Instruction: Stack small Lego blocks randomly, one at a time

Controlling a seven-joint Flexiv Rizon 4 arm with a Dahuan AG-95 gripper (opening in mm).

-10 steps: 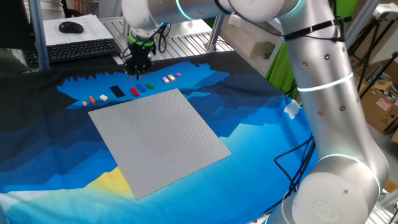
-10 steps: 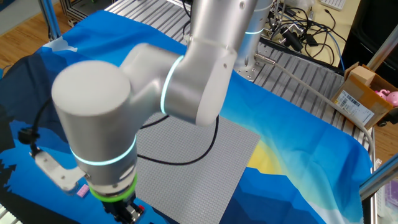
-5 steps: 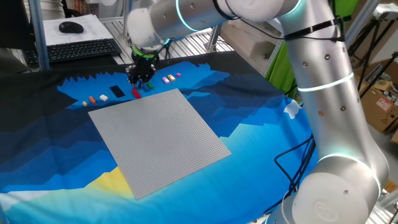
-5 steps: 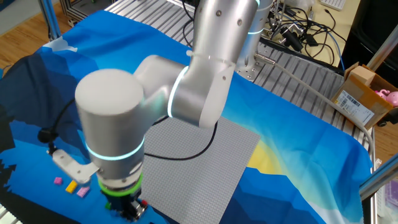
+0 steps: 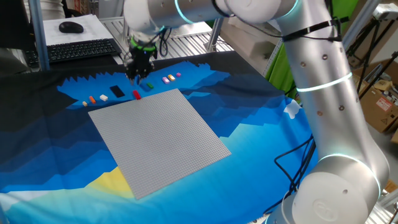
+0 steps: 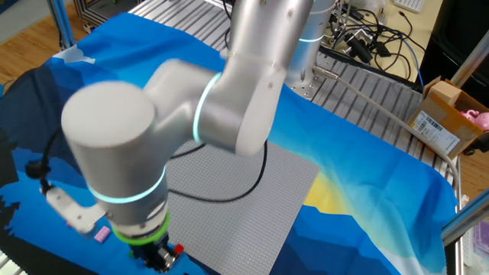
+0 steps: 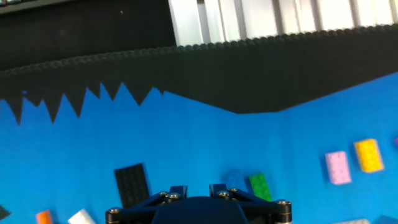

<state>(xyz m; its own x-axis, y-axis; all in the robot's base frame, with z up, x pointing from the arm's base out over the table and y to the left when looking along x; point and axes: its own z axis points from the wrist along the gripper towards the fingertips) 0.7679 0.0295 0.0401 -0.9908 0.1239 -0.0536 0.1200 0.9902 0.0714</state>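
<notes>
Several small Lego blocks (image 5: 135, 94) lie upper left on the tabletop (image 5: 261, 143); we see the pincer (image 5: 138, 77) above them, its state indeterminable.

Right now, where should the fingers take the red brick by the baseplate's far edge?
Probably from straight above, pinching its two long side faces. The red brick lies flat on the cloth, apart from its neighbours and just off the grey baseplate, so its sides look free.

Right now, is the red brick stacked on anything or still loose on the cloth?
Loose. The red brick lies flat on the blue cloth beside the grey baseplate, nothing under it; the hand hovers above.
</notes>
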